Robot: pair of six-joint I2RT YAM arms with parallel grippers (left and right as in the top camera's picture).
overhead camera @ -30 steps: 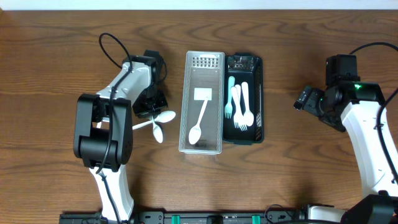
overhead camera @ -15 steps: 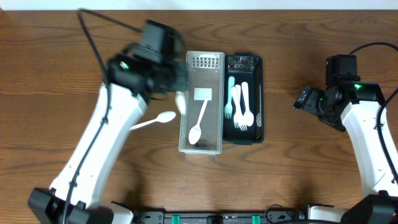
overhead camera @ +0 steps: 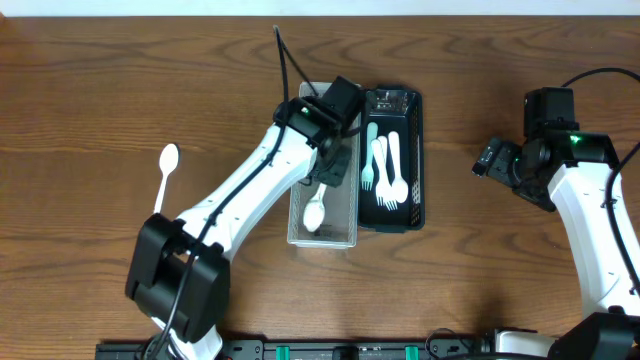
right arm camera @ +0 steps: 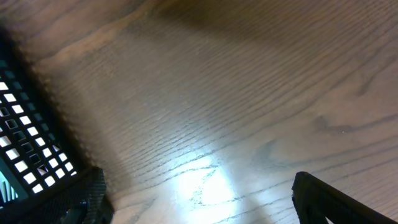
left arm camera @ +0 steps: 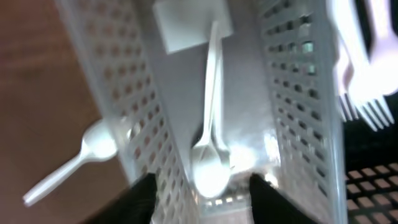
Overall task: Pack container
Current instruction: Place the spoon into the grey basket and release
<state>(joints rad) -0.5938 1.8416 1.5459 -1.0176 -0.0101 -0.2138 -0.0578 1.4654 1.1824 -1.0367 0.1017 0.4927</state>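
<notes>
My left arm reaches over the clear perforated container [overhead camera: 345, 232] [left arm camera: 298, 93], its gripper [overhead camera: 333, 172] [left arm camera: 204, 200] open above the container's floor with nothing between the fingers. A white spoon [overhead camera: 315, 212] [left arm camera: 211, 165] lies inside, bowl just beneath the jaws. In the left wrist view another white spoon [left arm camera: 84, 155] lies outside, against the container's left wall; my arm hides that spot from overhead. One more white spoon [overhead camera: 165, 168] rests on the table at far left. The black container [overhead camera: 415, 160] [right arm camera: 25, 149] holds pale forks [overhead camera: 385, 165] [left arm camera: 367, 93]. At the right my right gripper [overhead camera: 490, 160] [right arm camera: 205, 205] is open over bare wood.
The two containers stand side by side at the table's middle, long walls touching. My left arm's links cross the table from the front left up to the clear container. A black cable loops above the left wrist.
My left arm has swung from the left of the table to over the clear container, and its jaws have opened; the spoon it carried is gone from them. The right arm is unmoved.
</notes>
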